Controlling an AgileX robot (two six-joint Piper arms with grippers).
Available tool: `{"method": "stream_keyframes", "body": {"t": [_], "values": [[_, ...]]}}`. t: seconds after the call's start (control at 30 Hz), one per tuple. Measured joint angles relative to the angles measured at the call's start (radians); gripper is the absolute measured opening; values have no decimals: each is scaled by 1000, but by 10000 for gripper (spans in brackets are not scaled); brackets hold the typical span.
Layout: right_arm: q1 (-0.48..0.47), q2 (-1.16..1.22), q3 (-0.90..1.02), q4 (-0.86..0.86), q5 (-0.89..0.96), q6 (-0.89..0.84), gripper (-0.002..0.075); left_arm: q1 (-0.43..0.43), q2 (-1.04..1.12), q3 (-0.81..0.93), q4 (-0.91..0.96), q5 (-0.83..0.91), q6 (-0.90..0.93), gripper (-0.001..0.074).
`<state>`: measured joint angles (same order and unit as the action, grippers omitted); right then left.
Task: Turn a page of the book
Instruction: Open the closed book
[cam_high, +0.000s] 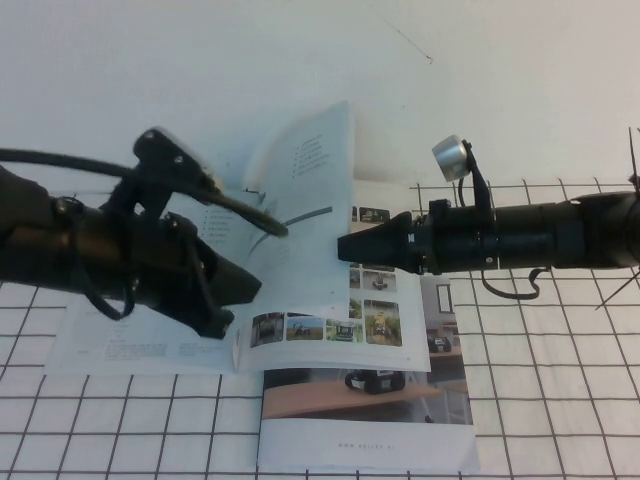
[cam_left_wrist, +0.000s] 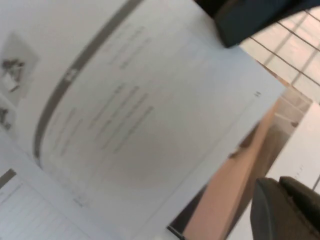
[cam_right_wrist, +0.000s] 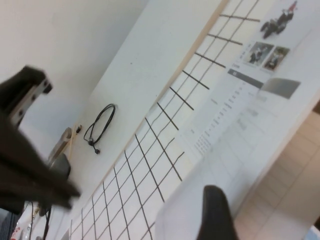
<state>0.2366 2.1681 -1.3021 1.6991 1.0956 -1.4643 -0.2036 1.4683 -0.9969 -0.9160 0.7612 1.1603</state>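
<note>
The book (cam_high: 130, 345) lies open on the table, and its right-hand sheet (cam_high: 378, 305) shows a grid of small photos. The page (cam_high: 310, 190) stands lifted and curved above the spine. My right gripper (cam_high: 345, 247) reaches in from the right and is open at the page's outer edge. In the right wrist view one dark fingertip (cam_right_wrist: 215, 215) lies against the page (cam_right_wrist: 235, 145); the other finger is in plain view at the left. My left gripper (cam_high: 248, 287) is shut and empty, well above the book's left half. In the left wrist view its fingers (cam_left_wrist: 285, 210) sit beside the page (cam_left_wrist: 150, 115).
A second booklet (cam_high: 365, 410) with a wooden-desk cover lies under the book's near right corner; it also shows in the left wrist view (cam_left_wrist: 235, 185). The table has a black grid pattern (cam_high: 560, 400). A coiled black cable (cam_right_wrist: 100, 125) lies on the white surface beyond.
</note>
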Motion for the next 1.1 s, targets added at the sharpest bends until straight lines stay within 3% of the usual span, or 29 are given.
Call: {"method": "stream_keyframes", "body": {"t": [0.17,0.33,0.53,0.83,1.1], "values": [[17,0,-37,0,7,17,435,-140,-29,0,197,-5,-108,-3],[38,0,-43,0,15,23,435,-303,-29,25,440,-148,-312,-3],[50,0,-43,0,14,27,435,-432,-29,102,509,-331,-422,-3],[50,0,-43,-2,18,29,435,-460,-29,285,511,-681,-489,-3],[60,0,-43,-2,47,31,435,-460,-29,330,463,-887,-501,-3]]}}
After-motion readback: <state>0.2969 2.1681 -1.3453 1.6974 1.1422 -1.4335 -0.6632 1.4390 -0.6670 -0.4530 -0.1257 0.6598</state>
